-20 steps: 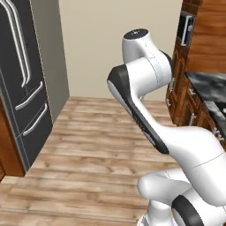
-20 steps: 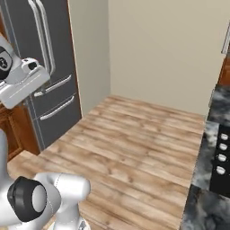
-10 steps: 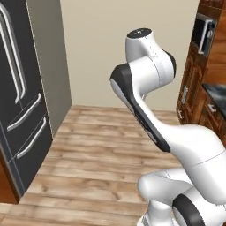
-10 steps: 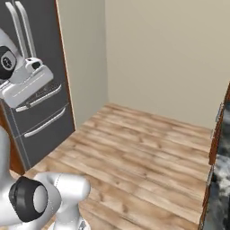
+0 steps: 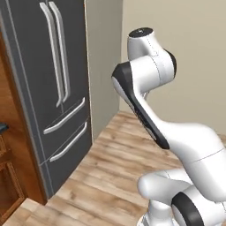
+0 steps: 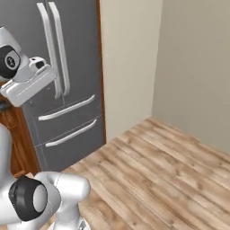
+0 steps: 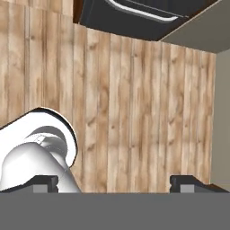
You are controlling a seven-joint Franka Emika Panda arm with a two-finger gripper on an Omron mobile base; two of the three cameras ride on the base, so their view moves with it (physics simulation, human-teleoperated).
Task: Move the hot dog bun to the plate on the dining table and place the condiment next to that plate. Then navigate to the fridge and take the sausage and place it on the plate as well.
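Two-finger gripper (image 7: 114, 182) spread wide, dark tips far apart at the bottom of the hand view, holding nothing, touching nothing, pointed down at the light wooden plank floor (image 7: 134, 103). Tall grey steel French-door fridge (image 5: 53, 97) shut, long vertical bar handles side by side, two drawers beneath; stands left of the arm in the left base view, behind it in the right one. In the hand view, just its dark lower edge (image 7: 139, 18) along the top. Beige wall (image 6: 193, 67) widest in the right base view.

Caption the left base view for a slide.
White robot arm faces the tall grey steel French-door fridge, doors closed, on a wooden plank floor.
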